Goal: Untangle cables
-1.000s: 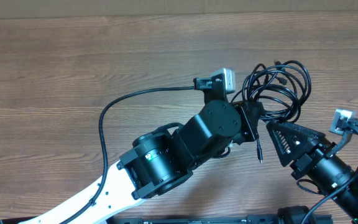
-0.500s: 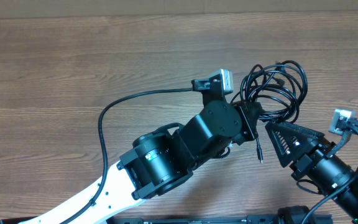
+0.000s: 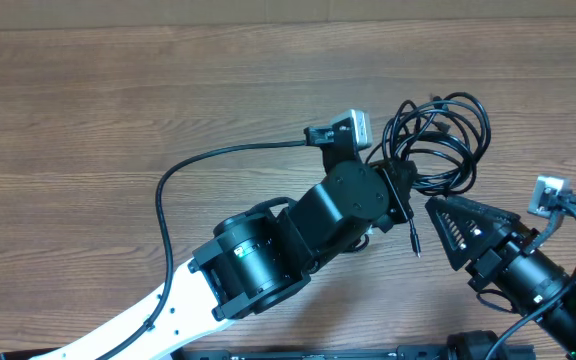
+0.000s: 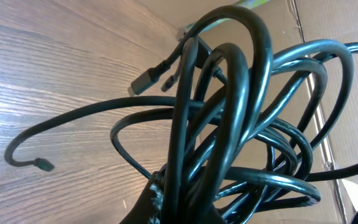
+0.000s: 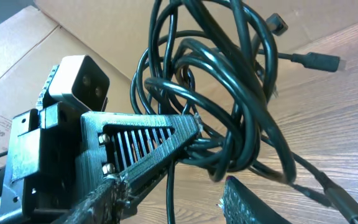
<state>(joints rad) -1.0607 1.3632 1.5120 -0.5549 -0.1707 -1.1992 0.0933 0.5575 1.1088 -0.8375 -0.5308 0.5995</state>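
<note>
Wood-grain table (image 3: 118, 100), cardboard (image 5: 104, 25) behind it. You have the cables (image 3: 438, 140) at 2 o'clock in the overhead view, one knotty bundle of thin black cords with loops threaded through each other and nothing separated yet. Your left gripper (image 4: 179, 208) is pressed together on the bundle's 7 o'clock edge, pinching several strands at once, likely to anchor the mass so a loop can be tugged free. Your right gripper (image 3: 440, 212) sits at 5 o'clock of the bundle, near but apart, fingers partly spread, holding nothing — looks parked for a grab. One plug tip (image 3: 416, 250) trails toward 6 o'clock between the two grippers; another plug (image 5: 316, 60) pokes out at 3 o'clock in the right wrist view. Cords look glossy and springy — loosely coiled, not cinched tight.
</note>
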